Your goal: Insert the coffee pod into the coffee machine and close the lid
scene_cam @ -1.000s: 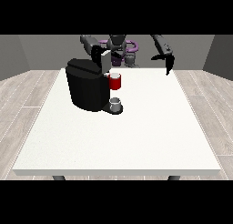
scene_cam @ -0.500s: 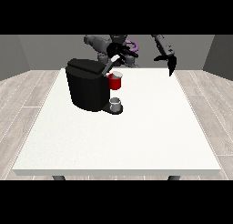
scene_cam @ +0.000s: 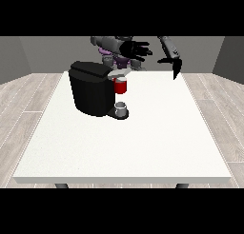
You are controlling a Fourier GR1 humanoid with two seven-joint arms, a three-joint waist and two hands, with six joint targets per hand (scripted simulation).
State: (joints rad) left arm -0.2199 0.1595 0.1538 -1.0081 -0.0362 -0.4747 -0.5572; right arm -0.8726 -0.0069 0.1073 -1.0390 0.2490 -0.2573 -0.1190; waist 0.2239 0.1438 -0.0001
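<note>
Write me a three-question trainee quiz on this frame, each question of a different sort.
1. True or false: the coffee machine stands on the table's right half as viewed.
2. What colour is the thing at the machine's spout?
3. Which hand is above the machine: A) the hand at the view's left, B) the hand at the view's right?

Key: 1 false; 2 red; 3 A.

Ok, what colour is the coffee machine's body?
Black, plain in the front view: the coffee machine stands on the white table.
</note>
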